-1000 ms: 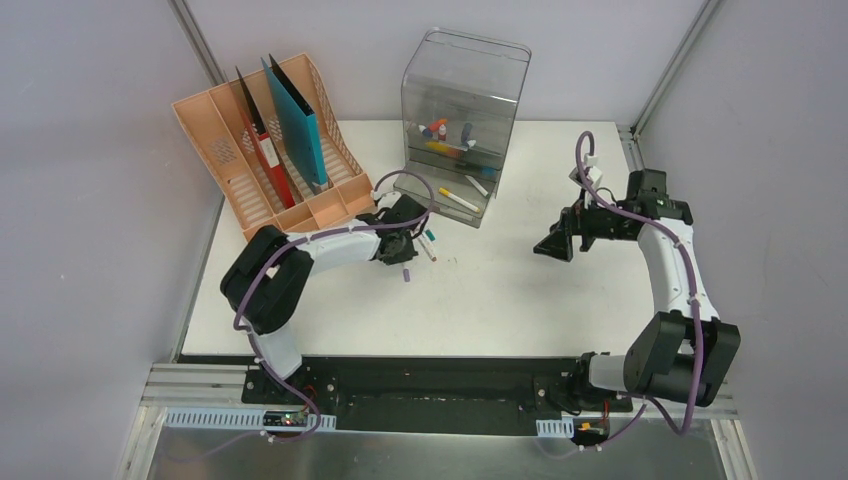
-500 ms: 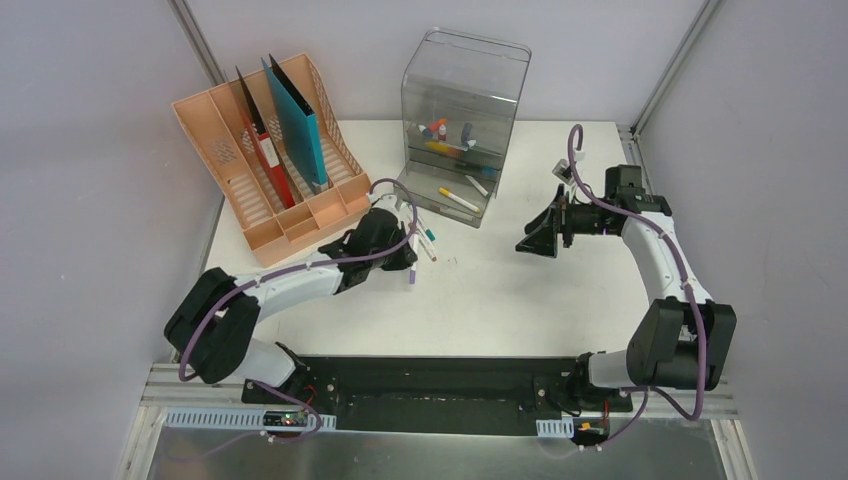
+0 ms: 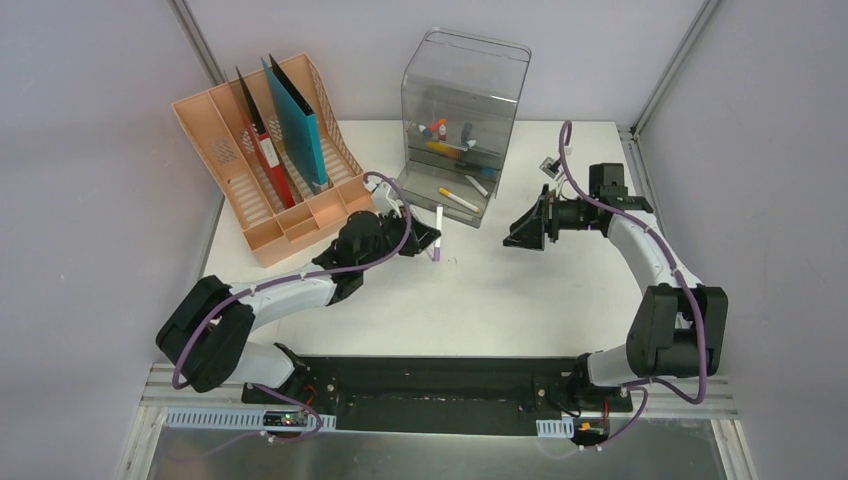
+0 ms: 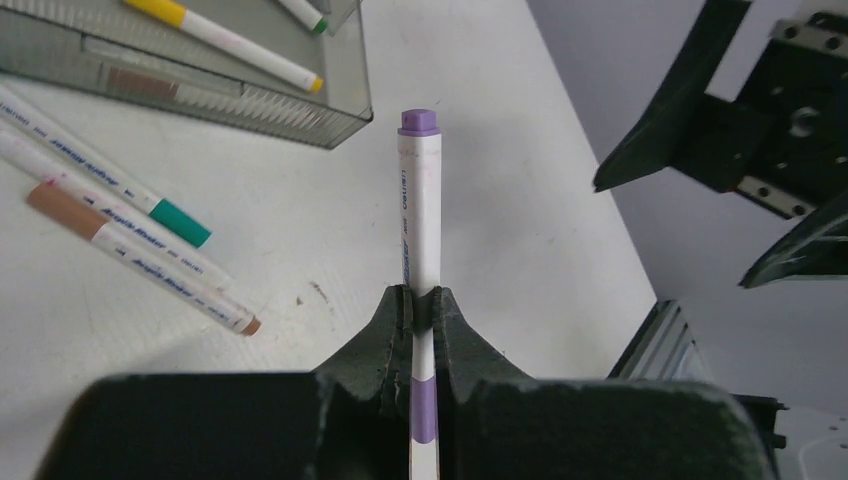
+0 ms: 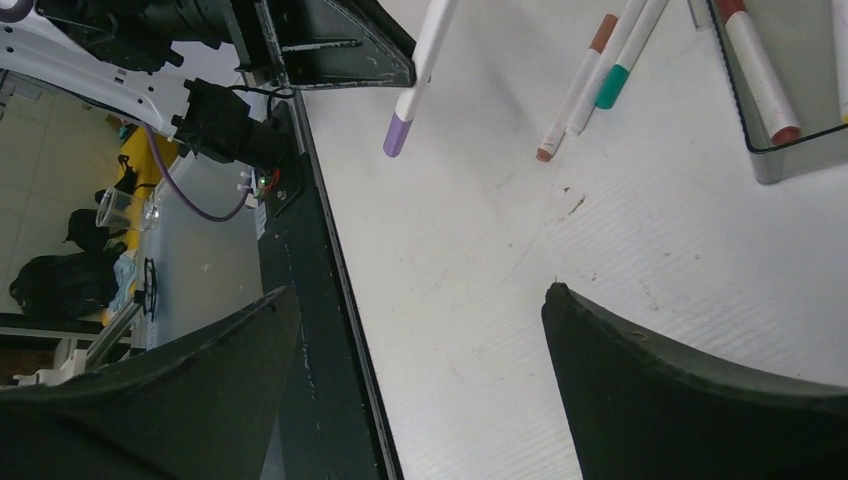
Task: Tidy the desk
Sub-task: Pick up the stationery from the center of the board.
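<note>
On the white desk [image 3: 520, 290] my left gripper [image 3: 418, 240] is shut on a white marker with purple ends [image 3: 438, 220], held well above the tabletop. In the left wrist view the marker [image 4: 420, 200] sticks straight out from between the pressed fingertips of that gripper [image 4: 421, 297], pointing past the right of the drawer tray [image 4: 200, 95]. My right gripper [image 3: 520, 232] hovers to the right of the marker, facing it. Its jaws [image 5: 420, 290] are open with nothing between them. The purple marker [image 5: 415, 85] shows at the top of the right wrist view.
A teal-capped marker [image 4: 100, 180] and a brown-capped marker [image 4: 140, 262] lie loose beside the clear grey drawer box [image 3: 462, 100], which holds several markers. A peach file rack [image 3: 270, 170] with folders stands at the back left. The black front rail [image 5: 310, 250] edges the desk.
My left arm has stretched out to the right, carrying the purple marker away from the rack. The right gripper has moved left toward it, still open.
</note>
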Controlling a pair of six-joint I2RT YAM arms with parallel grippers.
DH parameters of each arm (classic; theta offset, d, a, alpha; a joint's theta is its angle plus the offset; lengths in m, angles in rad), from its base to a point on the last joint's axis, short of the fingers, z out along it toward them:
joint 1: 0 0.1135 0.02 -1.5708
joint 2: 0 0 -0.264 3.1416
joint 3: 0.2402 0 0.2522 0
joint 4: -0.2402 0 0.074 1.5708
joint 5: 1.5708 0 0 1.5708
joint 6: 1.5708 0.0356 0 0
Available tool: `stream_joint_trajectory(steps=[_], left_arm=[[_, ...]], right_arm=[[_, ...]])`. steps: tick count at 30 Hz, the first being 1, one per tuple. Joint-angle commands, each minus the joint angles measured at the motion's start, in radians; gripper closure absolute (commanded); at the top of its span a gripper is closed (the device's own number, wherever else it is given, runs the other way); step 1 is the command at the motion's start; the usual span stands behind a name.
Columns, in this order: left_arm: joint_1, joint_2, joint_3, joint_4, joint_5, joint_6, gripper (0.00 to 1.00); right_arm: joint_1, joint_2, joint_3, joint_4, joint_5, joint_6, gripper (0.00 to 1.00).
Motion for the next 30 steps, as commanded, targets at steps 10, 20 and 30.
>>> stream_joint_trajectory(steps=[10,20,30], left_arm=[[-0.064,0.047,0.086,0.258,-0.070,-0.125,1.00],[-0.139,0.111,0.193,0.198,-0.199,-0.139,1.00],[-0.215,0.154,0.292,0.088,-0.308,-0.153,1.00]], right_arm=[[0.064,0.014,-0.028,0.232,-0.027,0.224,0.07],[0.114,0.026,-0.028,0.249,-0.008,0.251,0.07],[0.143,0.031,-0.023,0.256,0.018,0.270,0.10]])
